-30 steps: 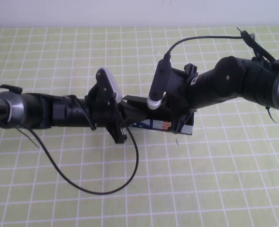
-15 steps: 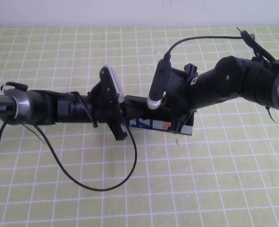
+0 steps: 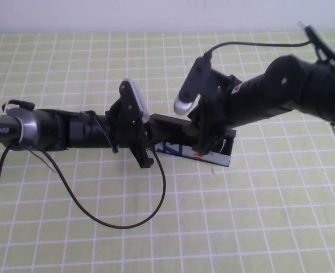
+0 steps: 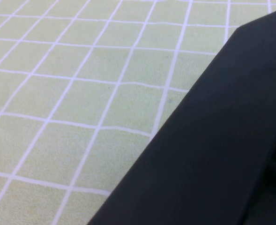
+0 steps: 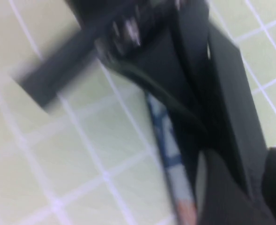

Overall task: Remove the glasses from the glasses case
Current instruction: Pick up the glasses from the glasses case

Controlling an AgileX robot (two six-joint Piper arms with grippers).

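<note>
Right gripper is up over the glasses case near its middle — whether its fingers grip anything cannot be told. Left gripper presses at the case's left end, its fingers hidden too. Lid stands raised behind. Case sits mid-table on the green checked cloth, with free cloth all around — a black cable loops in front.

A flat black panel of the glasses case fills one side of the left wrist view, its straight edge cutting diagonally across the frame. Beyond it lies the pale green surface, ruled with thin white grid lines running off at an angle.
</note>
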